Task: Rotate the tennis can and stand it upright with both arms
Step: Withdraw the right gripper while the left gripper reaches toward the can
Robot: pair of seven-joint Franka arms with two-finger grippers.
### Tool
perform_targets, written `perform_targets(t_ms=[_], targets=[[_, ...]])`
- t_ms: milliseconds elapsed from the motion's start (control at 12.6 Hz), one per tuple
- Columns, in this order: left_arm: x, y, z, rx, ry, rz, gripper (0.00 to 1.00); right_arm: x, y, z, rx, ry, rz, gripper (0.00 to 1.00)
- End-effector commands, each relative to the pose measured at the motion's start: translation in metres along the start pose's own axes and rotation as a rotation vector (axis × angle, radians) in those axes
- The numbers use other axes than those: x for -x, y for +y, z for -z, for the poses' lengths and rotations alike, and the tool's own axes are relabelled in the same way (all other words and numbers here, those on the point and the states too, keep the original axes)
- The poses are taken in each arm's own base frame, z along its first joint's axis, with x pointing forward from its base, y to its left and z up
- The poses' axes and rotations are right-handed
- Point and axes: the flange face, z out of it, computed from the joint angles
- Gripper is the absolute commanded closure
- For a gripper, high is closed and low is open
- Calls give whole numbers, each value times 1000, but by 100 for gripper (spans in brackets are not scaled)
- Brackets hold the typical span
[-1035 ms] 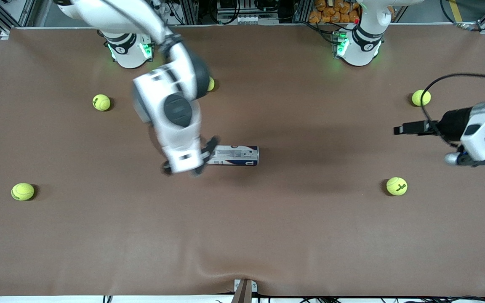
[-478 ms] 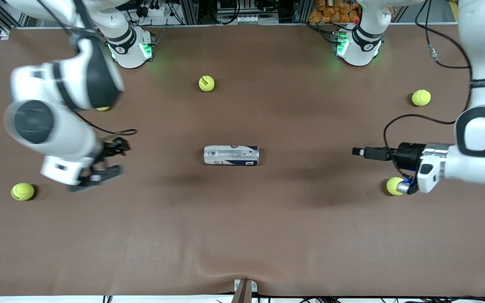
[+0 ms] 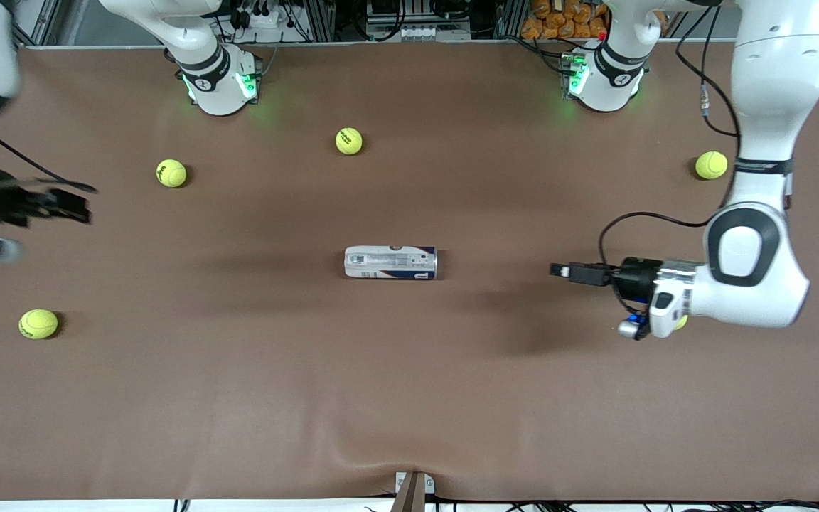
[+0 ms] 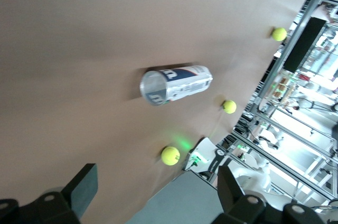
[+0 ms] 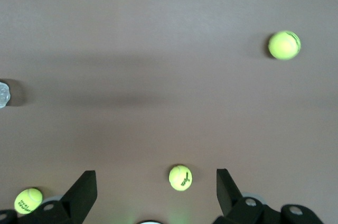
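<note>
Left gripper [image 3: 559, 270] is the one to watch: it hovers well above the worktop [image 3: 409, 398] toward the left arm's end, fingers spread wide with nothing between them, and its nose points straight down the table at the can [image 3: 390, 262]. In the left wrist view the can [image 4: 175, 84] sits dead ahead between the two black fingers [image 4: 84, 186], open silver-rimmed mouth facing the camera.

So the can lies on its side about mid-worktop, long axis running along the length of the table, one end toward each arm. That puts the left gripper nearly in line with that axis, looking at the rim end rather than the flank. Seems to me that's the relation the next move hangs on: come in end-on, or swing round to take it across the barrel.

Right gripper [image 3: 72, 206] is also released and empty, way out at the right arm's end near the edge of the front view, clearly farther from the can than the left one is. Its wrist view only catches a sliver of the can [image 5: 3, 94] at the frame edge.

Hard to make out: the right arm is mostly cut off and blurry, and one ball [image 3: 680, 321] is almost hidden under the left wrist. Can't tell if there's anything inside the can.
</note>
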Motion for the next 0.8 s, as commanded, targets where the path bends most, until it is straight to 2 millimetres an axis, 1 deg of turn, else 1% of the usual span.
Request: perform_targets(t_ms=[0,80,159,318,398,478,557,637,716], targets=[[-2,-7,-22,31,13,-62,0,28,23,16,-80,27,-73,0],[0,-15,-37,40,14,-85,0,38,32,25,-85,38,-88,0],[2,-26,-52,63,28,-112,0,45,34,29,-88,26,-102,0],[4,-42,-86,136,68,-161,0,49,33,31,-89,13,-109,0],[5,-40,-104,158,79,-152,0,52,35,33,-89,15,-123,0],[6,-33,-121,142,90,-157,0,55,30,36,-85,14,-120,0],[5,-29,-136,122,107,-158,0,57,30,38,-79,15,-118,0],[5,-28,-150,115,120,-150,0,56,29,38,-77,18,-116,0],[5,-33,-164,109,136,-153,0,55,26,37,-76,12,-109,0]])
